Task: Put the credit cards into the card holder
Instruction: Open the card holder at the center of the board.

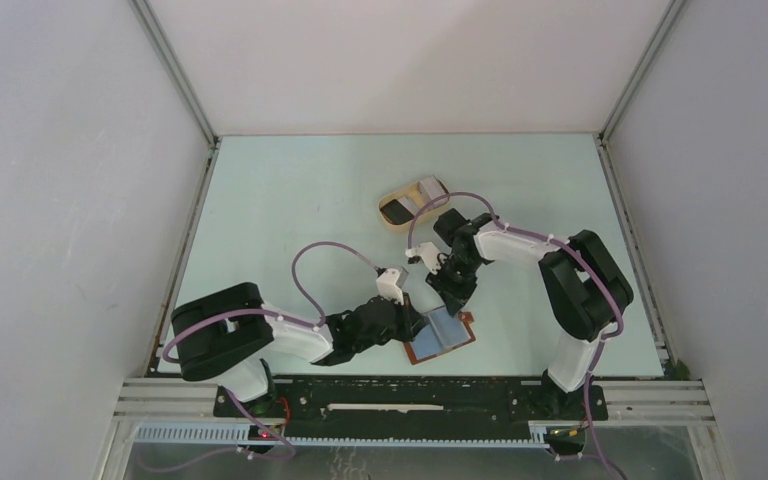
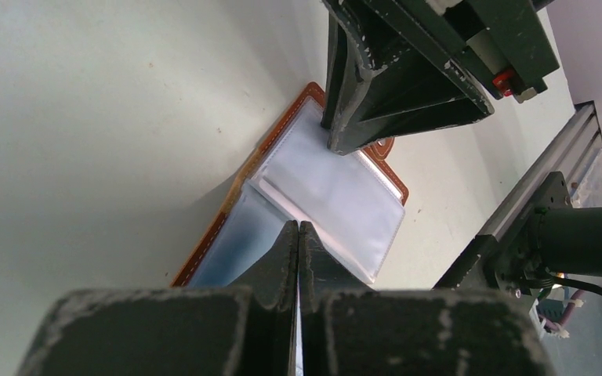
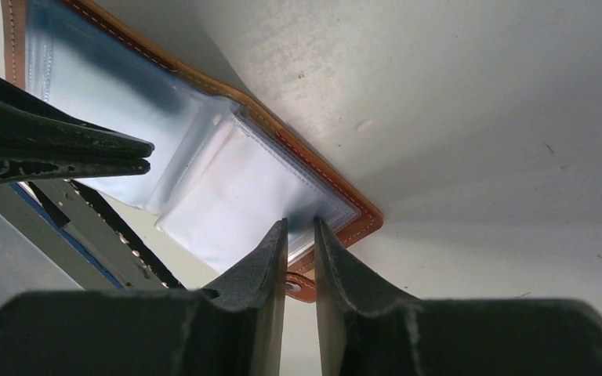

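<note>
- Pale, matt table (image 1: 290,200), boxed in by white walls (image 1: 60,200); an aluminium rail (image 1: 660,398) runs along its near edge, level with the arm bases.
- Beige oval tray (image 1: 382,215), beyond the table's centre towards the far edge and well apart from the wallet. In it we count at least two thin rectangular plastic credit cards (image 1: 398,210), one black and one grey. Any print on them is too small for us to read.
- Purple cables (image 1: 312,262) arch above both arms.
- In the way: both arms lean in over the wallet, so the overhead view gives us only part of it.
- Reddish-brown leather folding card holder (image 1: 442,337), near the table's near edge and about midway along it.
  - It lies open with its inside up.
  - Pale stitching follows the border, and clear, milky plastic sleeves (image 2: 337,192) fan out from the fold.
  - A small rounded tab (image 3: 302,288) juts from one edge.
- Black two-finger left gripper (image 2: 299,229): jaws pressed fully together, tips at the sleeves' edge. We cannot tell whether a sleeve is pinched.
- Black two-finger right gripper (image 3: 299,227): jaws a narrow slit apart, tips down at the sleeves beside the tab edge. We cannot tell whether anything is held.
</note>
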`<state>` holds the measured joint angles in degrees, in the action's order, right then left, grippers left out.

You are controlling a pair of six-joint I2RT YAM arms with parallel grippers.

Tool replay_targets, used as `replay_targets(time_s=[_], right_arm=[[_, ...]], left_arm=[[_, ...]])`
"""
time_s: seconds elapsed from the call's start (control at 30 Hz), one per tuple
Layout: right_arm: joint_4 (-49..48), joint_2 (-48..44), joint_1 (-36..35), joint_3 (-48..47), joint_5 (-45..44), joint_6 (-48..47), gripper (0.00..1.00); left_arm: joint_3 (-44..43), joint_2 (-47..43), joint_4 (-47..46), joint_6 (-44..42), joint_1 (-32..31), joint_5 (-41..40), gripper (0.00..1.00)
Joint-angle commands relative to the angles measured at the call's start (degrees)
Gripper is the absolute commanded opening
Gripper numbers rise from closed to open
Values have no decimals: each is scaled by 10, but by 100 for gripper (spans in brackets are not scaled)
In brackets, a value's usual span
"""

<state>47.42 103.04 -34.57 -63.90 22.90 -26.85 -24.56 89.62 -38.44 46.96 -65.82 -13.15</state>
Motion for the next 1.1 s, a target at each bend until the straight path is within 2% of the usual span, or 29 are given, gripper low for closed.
replay_targets(time_s=[0.0,0.17,0.33,0.5,0.57,0.63,0.73,0.8,0.9,1.07], right_arm=[[0,10,-4,-4,34,10,28],[11,-12,17,-4,91,1,34],[11,-62,33,-4,123,-15,35],[-8,-174,63,17,163,-55,35],[-21,-238,76,37,199,-97,33],[-35,-311,84,84,246,-188,36],[-51,-397,85,177,278,-383,53],[-33,-403,77,219,257,-505,58],[5,-368,60,222,200,-564,59],[-35,-340,38,246,144,-559,58]], left_arm=[[-1,-8,-19,-4,3,14,0],[6,-24,-19,22,3,47,1],[-1,-9,-16,51,3,70,2],[-4,-1,-9,56,4,66,3],[-4,4,-8,56,5,66,2],[-5,8,-7,58,6,65,2],[-6,12,1,63,7,59,2],[-8,14,11,65,8,53,2],[-7,18,13,68,10,47,2],[-13,33,10,73,13,49,2]])
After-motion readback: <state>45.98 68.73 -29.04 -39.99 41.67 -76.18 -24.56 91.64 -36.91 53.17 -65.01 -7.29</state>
